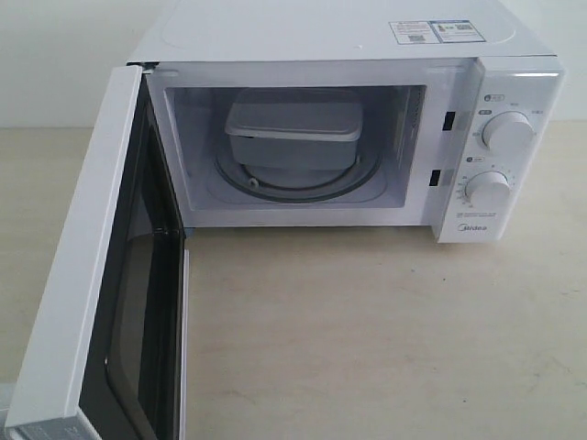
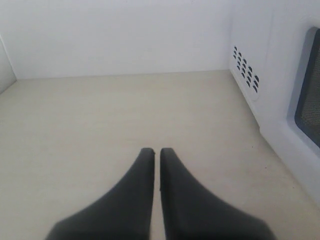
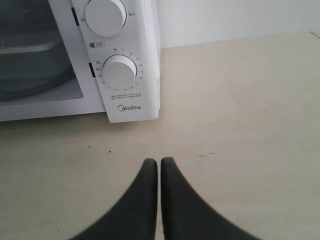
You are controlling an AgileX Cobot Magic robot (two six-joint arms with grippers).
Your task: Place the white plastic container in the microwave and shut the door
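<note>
I see the white plastic container (image 1: 293, 128) on the turntable (image 1: 303, 190) inside the microwave (image 1: 312, 32); its door (image 1: 78, 284) stands wide open. Left tool (image 2: 157, 150) and right tool (image 3: 159, 161) are clenched empty over the counter (image 1: 385, 339) beside the microwave.

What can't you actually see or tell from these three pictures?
- Contents of the container: exterior view, lid and cloudy walls hide them.
- Bottom of the door: exterior view, cut off by the lower edge; its handle side faces away.
- Text on the stickers: exterior view, too small to read.
- Arms: absent from exterior view; wrist views show only the tips of the left end effector and right end effector, the rest cut off.
</note>
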